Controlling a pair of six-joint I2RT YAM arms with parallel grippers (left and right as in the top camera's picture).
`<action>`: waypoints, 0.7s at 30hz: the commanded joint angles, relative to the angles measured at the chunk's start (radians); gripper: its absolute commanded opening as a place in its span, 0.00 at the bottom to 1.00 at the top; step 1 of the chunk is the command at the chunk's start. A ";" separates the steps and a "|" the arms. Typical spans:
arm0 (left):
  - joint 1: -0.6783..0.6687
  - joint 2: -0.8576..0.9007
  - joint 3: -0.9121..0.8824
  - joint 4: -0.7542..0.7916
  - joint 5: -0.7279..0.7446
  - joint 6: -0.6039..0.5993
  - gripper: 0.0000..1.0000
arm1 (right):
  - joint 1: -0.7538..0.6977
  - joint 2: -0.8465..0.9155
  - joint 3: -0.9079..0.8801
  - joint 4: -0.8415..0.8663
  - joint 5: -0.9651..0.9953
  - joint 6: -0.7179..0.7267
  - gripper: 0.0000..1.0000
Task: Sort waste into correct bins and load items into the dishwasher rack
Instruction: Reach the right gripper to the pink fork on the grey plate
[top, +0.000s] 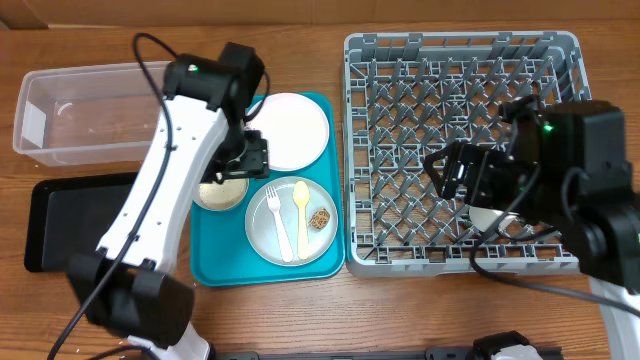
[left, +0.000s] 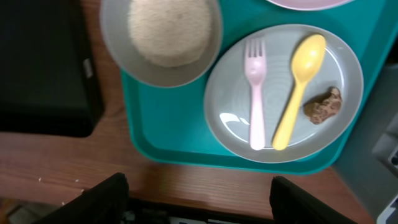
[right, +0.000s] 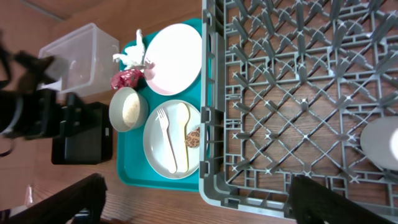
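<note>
The pale grey plate (left: 230, 93) on the teal tray carries a pale pink fork (left: 255, 93), a yellow spoon (left: 298, 81) and a brown food lump (left: 323, 106). A small bowl (left: 165, 31) of rice stands beside it. The white plate (top: 290, 130) lies at the tray's back. The red wrapper (right: 124, 79) and white napkin (right: 132, 57) lie left of it. A white cup (top: 495, 215) sits in the grey rack (top: 460, 80). My left gripper (left: 199, 199) is open and empty above the tray's front. My right gripper (right: 199, 202) is open and empty above the rack.
The clear tub (top: 80, 115) stands at the back left, with the black tray (top: 70, 220) in front of it. The teal tray (top: 230, 265) lies between them and the rack. My left arm hides the wrapper and napkin in the overhead view.
</note>
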 joint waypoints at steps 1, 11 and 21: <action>0.064 -0.144 -0.003 -0.015 -0.079 -0.062 0.76 | 0.065 0.063 -0.013 0.019 0.018 0.010 0.90; 0.317 -0.527 -0.003 -0.031 -0.056 -0.064 1.00 | 0.443 0.415 -0.013 0.245 0.213 0.097 0.78; 0.332 -0.706 -0.003 -0.007 -0.069 -0.065 1.00 | 0.656 0.789 -0.013 0.452 0.220 0.138 0.58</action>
